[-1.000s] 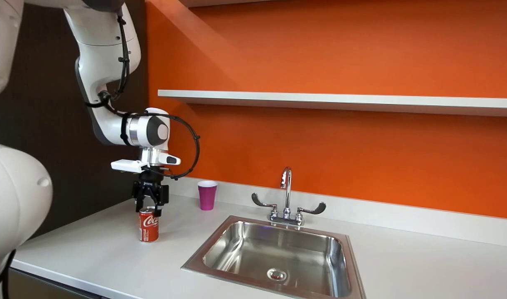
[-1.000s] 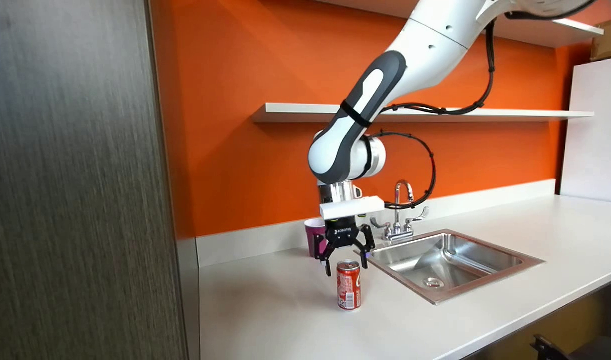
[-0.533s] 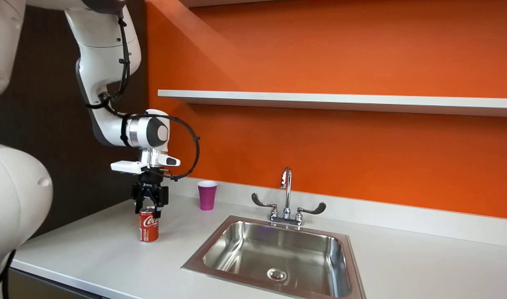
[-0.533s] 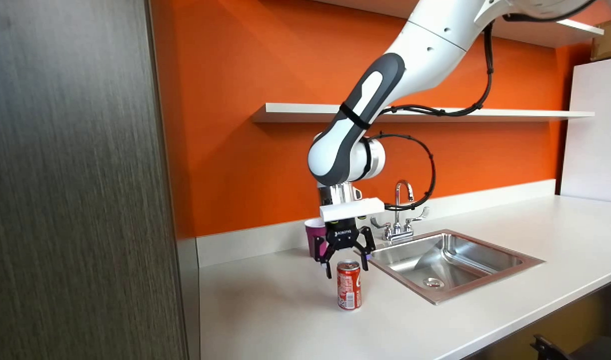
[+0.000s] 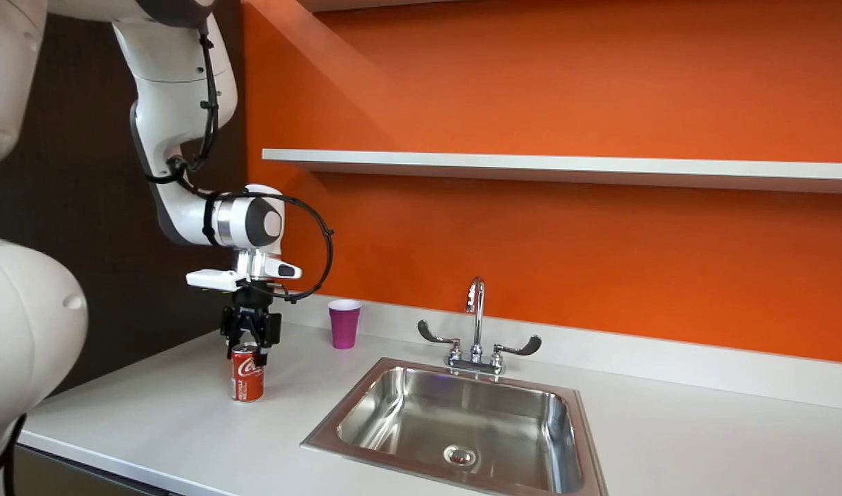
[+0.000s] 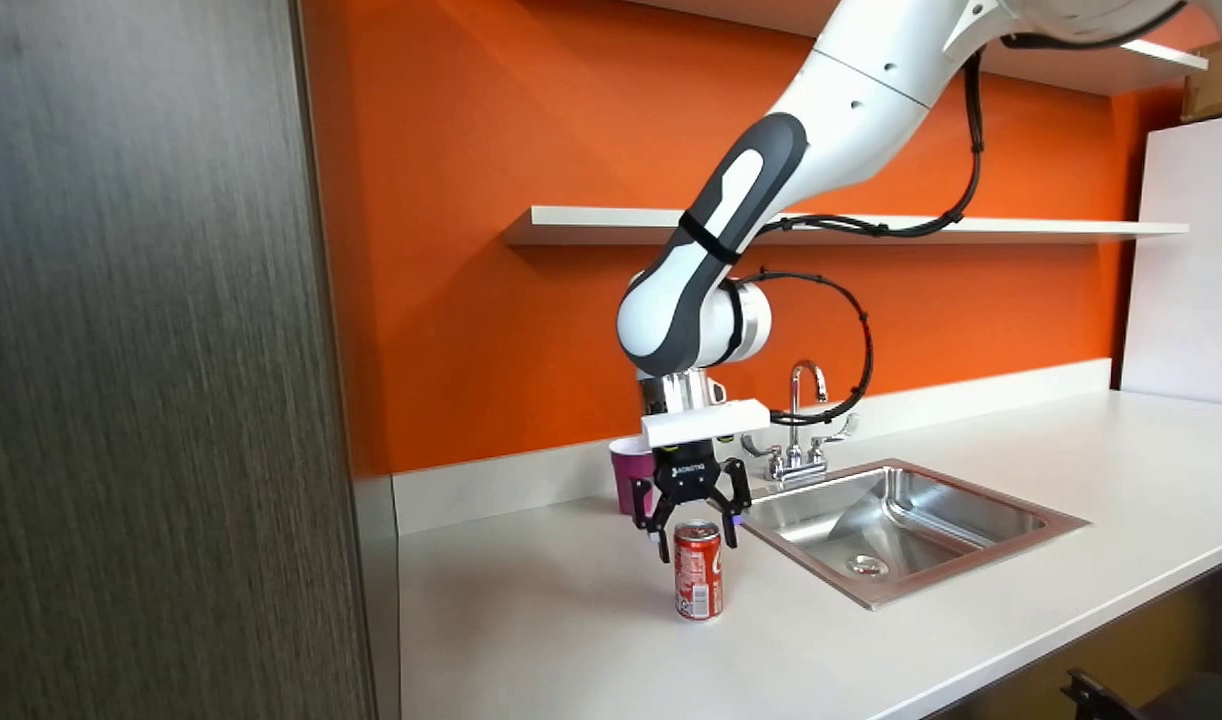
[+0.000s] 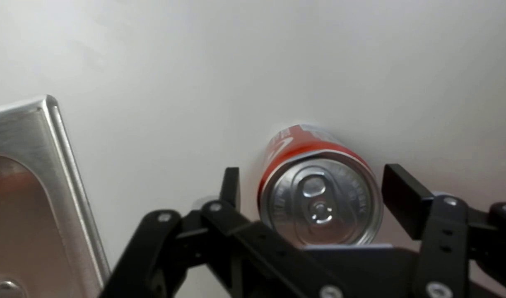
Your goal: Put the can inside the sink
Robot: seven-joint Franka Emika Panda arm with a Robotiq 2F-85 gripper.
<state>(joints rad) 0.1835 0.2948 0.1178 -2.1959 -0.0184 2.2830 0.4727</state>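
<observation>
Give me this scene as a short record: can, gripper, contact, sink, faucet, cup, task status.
Can: red, silver-topped, upright on the counter
Gripper: jaws open, pointing down, either side of the can's top
Contact: wrist view shows a gap on one side; unclear on the opposite side
Sink: rectangular steel basin set in the counter
Faucet: chrome, two-handled, behind the basin
Cup: magenta, upright near the backsplash
Status: can outside the sink, not yet gripped

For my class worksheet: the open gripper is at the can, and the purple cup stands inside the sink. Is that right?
No: the cup stands on the counter, not in the sink, as both exterior views show. The open gripper is at the can.
</observation>
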